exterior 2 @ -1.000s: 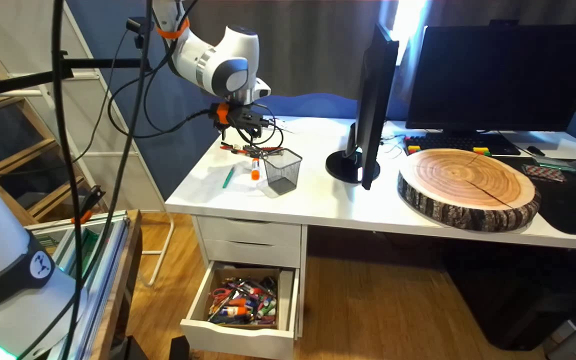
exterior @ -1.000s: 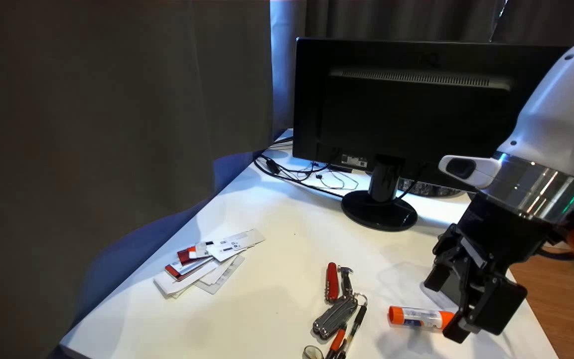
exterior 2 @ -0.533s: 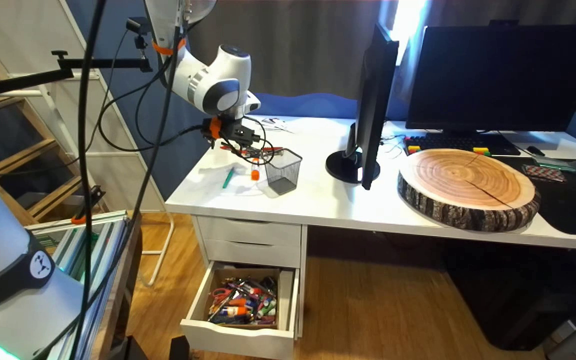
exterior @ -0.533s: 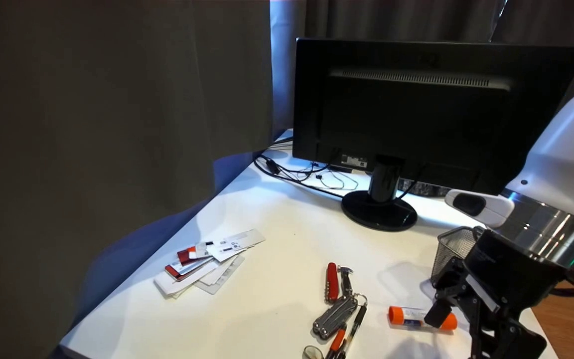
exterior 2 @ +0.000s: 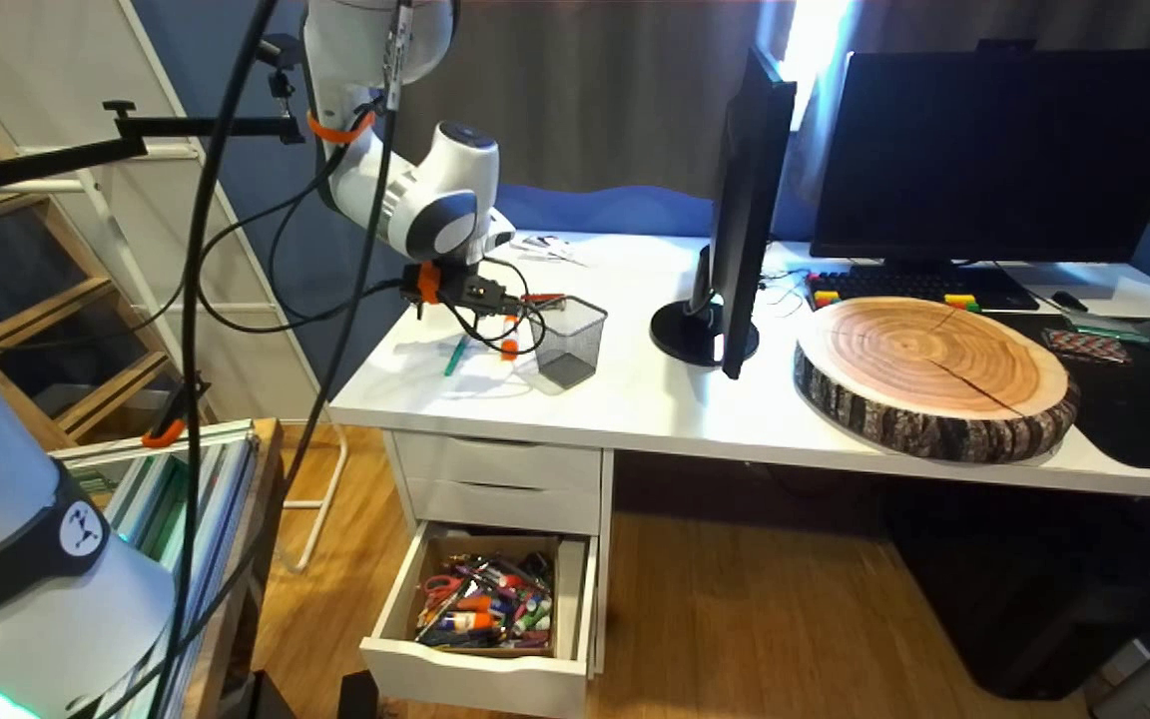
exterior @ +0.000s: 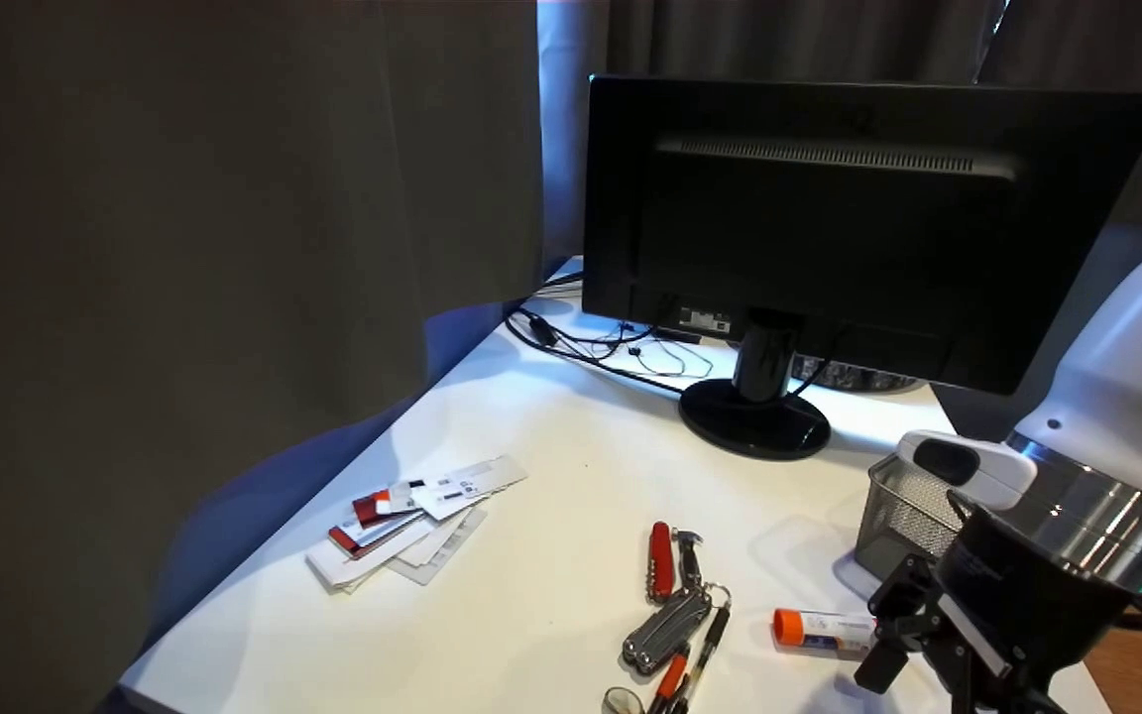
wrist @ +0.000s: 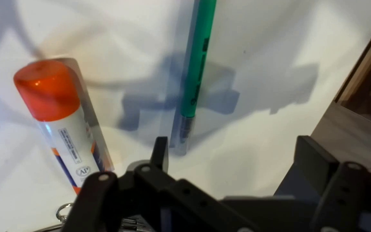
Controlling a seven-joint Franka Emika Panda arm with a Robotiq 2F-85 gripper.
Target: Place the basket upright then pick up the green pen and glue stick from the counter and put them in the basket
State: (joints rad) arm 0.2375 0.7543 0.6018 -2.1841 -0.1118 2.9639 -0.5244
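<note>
The grey mesh basket [exterior: 906, 511] stands upright with its open top up on the white counter [exterior: 531, 615]; it also shows in an exterior view [exterior 2: 572, 345]. The green pen [wrist: 198, 64] lies on the counter; its clear end is near my left finger in the wrist view. The pen also shows in an exterior view [exterior 2: 457, 356]. The glue stick [wrist: 68, 135] lies left of the pen, its lower end hidden by my gripper; it also shows in an exterior view [exterior: 822, 631]. My gripper [wrist: 233, 143] is open and empty, above the counter beside pen and glue stick.
A red pocketknife [exterior: 661, 562], a multitool [exterior: 667, 632] and pens lie beside the glue stick. Cards [exterior: 422, 521] lie farther off. A monitor [exterior: 779, 218] stands behind. A cable loop [exterior 2: 535, 345] hangs by the basket. The counter's edge is near my right finger.
My open gripper has moved down and away from the monitor, uncovering more of the basket. The basket seems to have shifted very slightly. Pen and glue stick have not visibly moved.
</note>
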